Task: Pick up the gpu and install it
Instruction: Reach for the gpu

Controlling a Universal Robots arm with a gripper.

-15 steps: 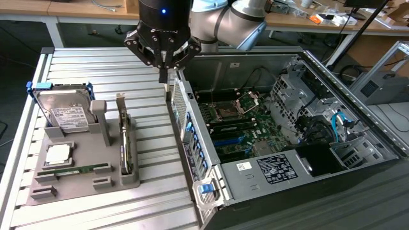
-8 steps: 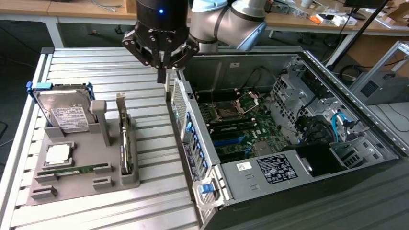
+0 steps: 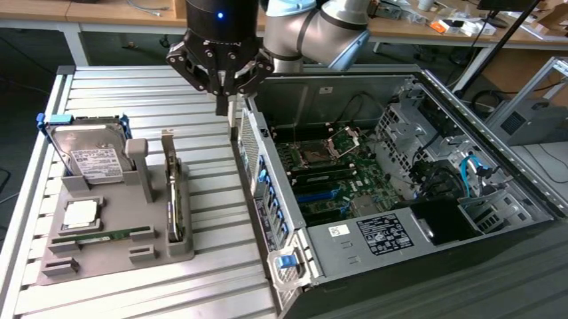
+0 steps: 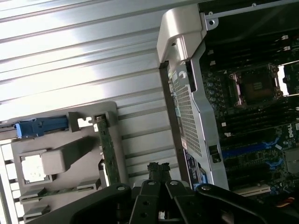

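since the gpu [image 3: 173,193] stands on edge in the grey holder [image 3: 116,256], with the hard drive [image 3: 89,156] propped at the exterior view's left of it and the ram stick [image 3: 100,236] lying low nearby, a grab aimed a little off could catch the wrong part or the holder's upright post. the card is thin and tall in its slot, so a glancing touch would likely tip or wedge it rather than lift it clean. further right, the fingers [image 3: 233,109] are pressed together with nothing between them, hanging above the slatted bench [image 3: 133,93] just beside the rear corner of the open computer case [image 3: 266,166], well apart from the gpu. closed like that they cannot straddle the card's edge; coming down so would strike its top. the case wall is close enough that a sideways sweep risks a knock. at the right, the motherboard [image 3: 337,179] lies bare inside, where a card carried in crooked could scrape its sockets.
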